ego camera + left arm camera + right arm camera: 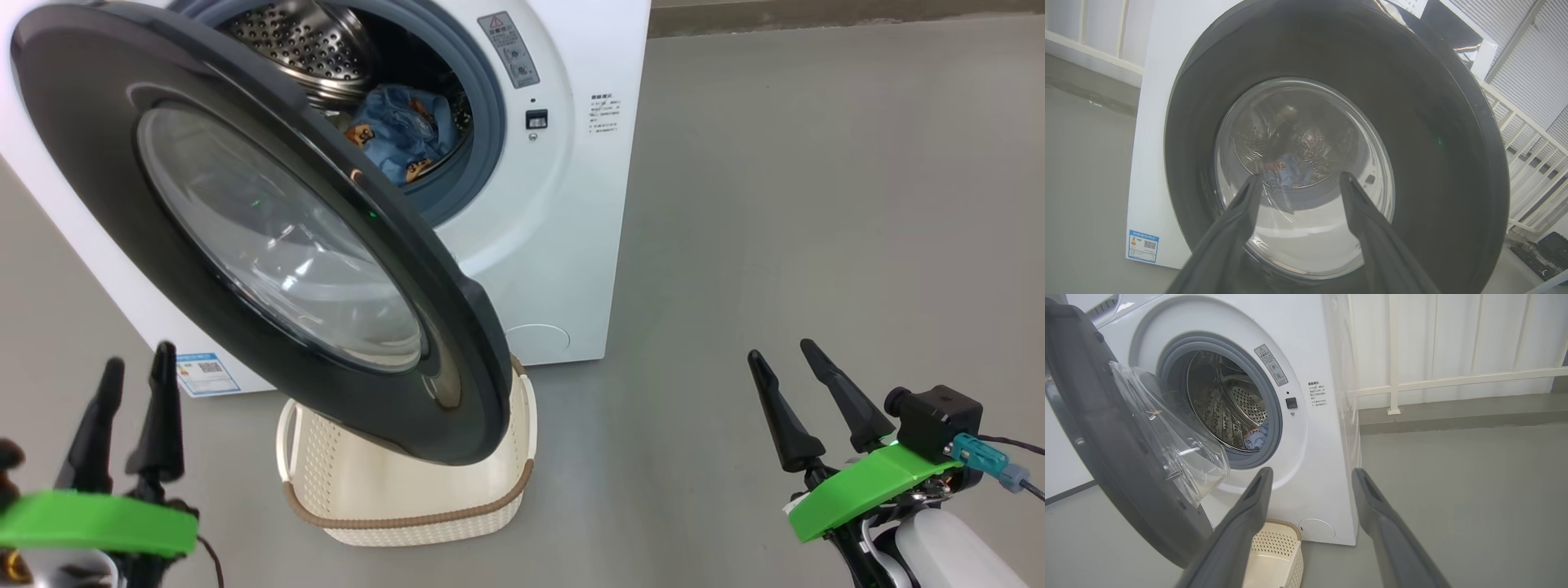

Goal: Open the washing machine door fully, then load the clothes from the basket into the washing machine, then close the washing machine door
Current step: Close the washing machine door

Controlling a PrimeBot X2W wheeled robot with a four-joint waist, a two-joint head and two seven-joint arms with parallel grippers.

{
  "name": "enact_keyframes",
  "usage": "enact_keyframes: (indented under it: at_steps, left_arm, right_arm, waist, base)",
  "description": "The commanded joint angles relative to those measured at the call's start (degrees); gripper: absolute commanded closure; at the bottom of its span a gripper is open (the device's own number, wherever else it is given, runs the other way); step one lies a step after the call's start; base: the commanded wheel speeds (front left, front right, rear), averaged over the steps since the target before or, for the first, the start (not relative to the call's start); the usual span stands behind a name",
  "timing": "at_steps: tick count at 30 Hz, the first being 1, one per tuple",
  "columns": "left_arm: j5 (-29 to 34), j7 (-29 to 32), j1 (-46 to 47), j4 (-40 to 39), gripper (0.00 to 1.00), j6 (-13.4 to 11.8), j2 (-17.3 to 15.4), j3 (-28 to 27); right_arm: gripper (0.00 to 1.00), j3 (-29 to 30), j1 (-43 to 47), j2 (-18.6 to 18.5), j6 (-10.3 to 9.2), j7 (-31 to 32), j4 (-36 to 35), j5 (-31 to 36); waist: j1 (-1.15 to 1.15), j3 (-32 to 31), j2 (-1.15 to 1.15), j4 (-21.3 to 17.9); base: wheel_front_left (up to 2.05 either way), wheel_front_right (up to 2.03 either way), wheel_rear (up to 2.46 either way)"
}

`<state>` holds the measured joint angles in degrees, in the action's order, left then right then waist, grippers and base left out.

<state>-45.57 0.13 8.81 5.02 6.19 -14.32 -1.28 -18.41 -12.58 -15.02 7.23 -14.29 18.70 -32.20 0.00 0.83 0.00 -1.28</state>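
Note:
The washing machine [563, 204] stands with its black door [245, 237] swung partway out, glass bowl window [277, 245] facing me. Light blue clothes [404, 131] with orange bear prints lie inside the steel drum [1229, 408]; through the door glass they show as blue cloth [1286, 171]. The cream basket [408, 490] sits on the floor under the door's lower edge, and no clothes show in its visible part [1274, 555]. My left gripper [135, 367] is open at the lower left, pointing at the door's outer face [1412, 122]. My right gripper [784, 355] is open at the lower right, holding nothing.
Grey floor [816, 204] spreads to the right of the machine. A white railing [1453, 379] and wall run behind it. A blue label sticker [204, 371] marks the machine's lower left front.

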Motion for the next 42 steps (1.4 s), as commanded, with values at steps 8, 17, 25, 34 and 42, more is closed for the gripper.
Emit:
enact_keyframes:
  at_steps: [8, 17, 25, 34, 42]
  left_arm:
    - [8.96, -9.52, -1.47, 3.12, 0.0, -0.94, -1.97, -0.69]
    - [14.96, -14.07, -2.76, 5.94, 0.0, -2.38, -1.13, 0.88]
    - [18.01, -14.9, -2.49, 6.89, 0.0, -2.08, -0.45, 1.9]
    - [19.7, -15.08, -2.16, 7.38, 0.0, -2.02, 0.31, 1.62]
    - [20.39, -15.11, -2.06, 7.28, 0.0, -1.77, 0.87, 1.14]
  right_arm:
    - [0.0, -0.43, -0.46, -0.75, 0.25, -0.71, -1.82, -0.15]
    - [0.0, 0.52, -0.34, -0.87, 0.25, -0.71, -2.17, 0.07]
    - [0.0, 0.79, -0.54, -1.16, 0.25, -0.71, -2.41, 0.45]
    - [0.0, 1.16, -0.59, -1.17, 0.25, -0.71, -2.53, 0.59]
    - [0.0, 1.08, -0.65, -1.22, 0.25, -0.71, -2.42, 0.53]
  waist:
    - [0.0, 0.27, 0.0, -0.52]
    - [0.0, 0.51, 0.0, -0.59]
    - [0.0, 0.91, 0.0, -0.33]
    - [0.0, 1.21, 0.0, -0.3]
    - [0.0, 1.08, 0.0, -0.28]
  base:
    - [0.0, 0.0, 0.0]
    - [0.0, 0.0, 0.0]
    - [0.0, 0.0, 0.0]
    - [0.0, 0.0, 0.0]
    - [0.0, 0.0, 0.0]
